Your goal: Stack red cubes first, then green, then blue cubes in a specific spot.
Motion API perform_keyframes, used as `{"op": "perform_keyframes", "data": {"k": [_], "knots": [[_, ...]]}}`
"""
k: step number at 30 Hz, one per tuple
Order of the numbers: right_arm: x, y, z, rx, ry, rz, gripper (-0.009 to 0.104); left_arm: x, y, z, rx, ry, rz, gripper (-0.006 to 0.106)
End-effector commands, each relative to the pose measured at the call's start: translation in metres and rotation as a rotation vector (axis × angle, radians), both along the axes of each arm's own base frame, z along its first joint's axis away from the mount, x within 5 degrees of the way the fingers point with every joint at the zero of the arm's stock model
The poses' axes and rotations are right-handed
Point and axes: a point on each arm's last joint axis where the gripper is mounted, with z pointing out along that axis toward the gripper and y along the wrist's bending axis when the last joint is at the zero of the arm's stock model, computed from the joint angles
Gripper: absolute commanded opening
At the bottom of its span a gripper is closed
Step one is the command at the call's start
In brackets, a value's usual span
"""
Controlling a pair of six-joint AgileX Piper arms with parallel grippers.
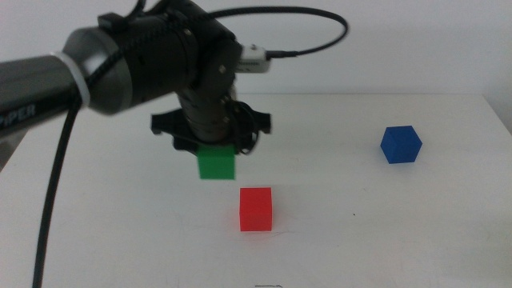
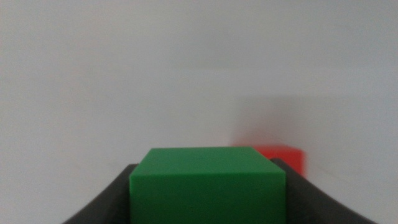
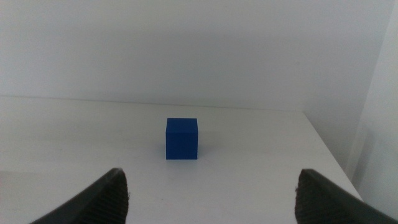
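The left arm is reached in from the left over the white counter, its wrist bent downward; the left claw is closed on the green cube, which is held clear of the counter, just behind and left of the red cube; the right claw is seen only in its wrist view, spread wide and empty, facing the blue cube, which sits well apart at the right; three cubes are counted, one per colour.

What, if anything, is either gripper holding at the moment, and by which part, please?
The left gripper holds the green cube by two opposite side faces, above the table. The right gripper is open and empty.
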Motion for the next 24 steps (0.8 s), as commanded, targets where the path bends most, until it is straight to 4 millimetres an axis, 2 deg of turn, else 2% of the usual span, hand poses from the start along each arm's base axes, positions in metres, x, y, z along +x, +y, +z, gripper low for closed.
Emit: {"op": "perform_keyframes", "data": {"k": [1, 8, 17, 24], "knots": [[-0.003, -0.001, 0.014, -0.023, -0.119, -0.008, 0.085, -0.017, -0.012, 0.027, -0.088, -0.100, 0.001, 0.004], [-0.003, -0.001, 0.014, -0.023, -0.119, -0.008, 0.085, -0.023, -0.044, 0.009, -0.133, -0.092, -0.021, 0.004], [-0.003, -0.001, 0.014, -0.023, -0.119, -0.008, 0.085, -0.015, -0.052, -0.012, -0.131, -0.067, -0.006, 0.004], [-0.003, -0.001, 0.014, -0.023, -0.119, -0.008, 0.085, -0.014, -0.054, -0.020, -0.121, -0.042, 0.007, 0.004]]}}
